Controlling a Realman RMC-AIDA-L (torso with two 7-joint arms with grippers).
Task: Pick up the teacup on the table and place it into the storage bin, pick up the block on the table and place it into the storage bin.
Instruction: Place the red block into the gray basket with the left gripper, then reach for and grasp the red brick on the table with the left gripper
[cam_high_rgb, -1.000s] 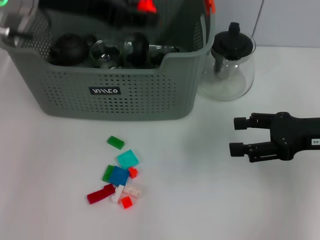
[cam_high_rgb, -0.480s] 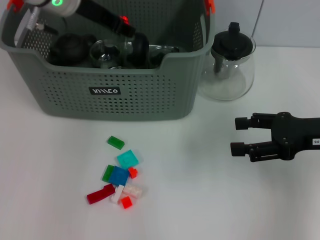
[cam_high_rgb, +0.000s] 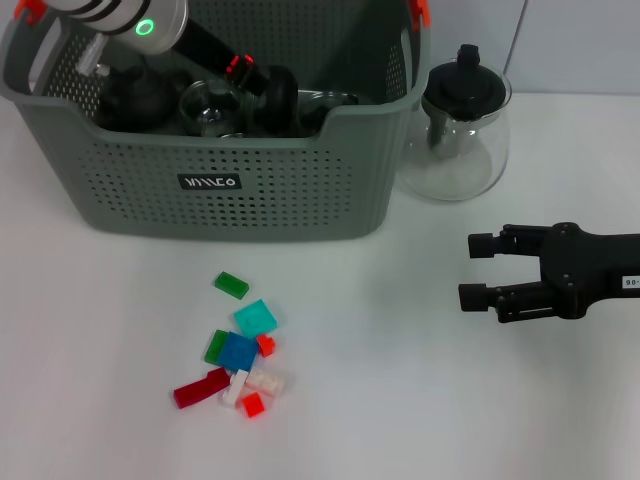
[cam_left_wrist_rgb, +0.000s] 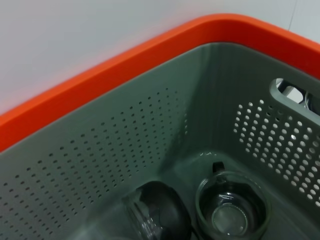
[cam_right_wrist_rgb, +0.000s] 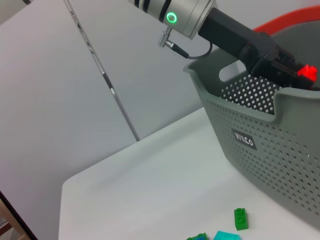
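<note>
The left claw (cam_high_rgb: 262, 78) reaches down inside the storage bin (cam_high_rgb: 250, 200), its arm slanting in from the bin's far left corner with a green ring light glowing on the wrist; whether its fingers are open or closed cannot be told, since the tip is lost among the dark items in the bin. Just beside that tip sit a clear glass teacup (cam_high_rgb: 208, 105) and dark rounded pots; the left wrist view shows a glass cup (cam_left_wrist_rgb: 231, 210) and a dark round vessel (cam_left_wrist_rgb: 159, 212) on the bin's floor beneath perforated grey-green walls and an orange rim. The right claw (cam_high_rgb: 480, 272) hovers low over the white surface (cam_high_rgb: 400, 400) at the right, its two black fingers spread apart and holding nothing, pointing toward the blocks. A loose cluster of small blocks (cam_high_rgb: 240, 350) lies on the surface in front of the bin, green, teal, blue, red and white. A glass teapot (cam_high_rgb: 458, 130) with a black lid stands just beside the bin's right wall.
</note>
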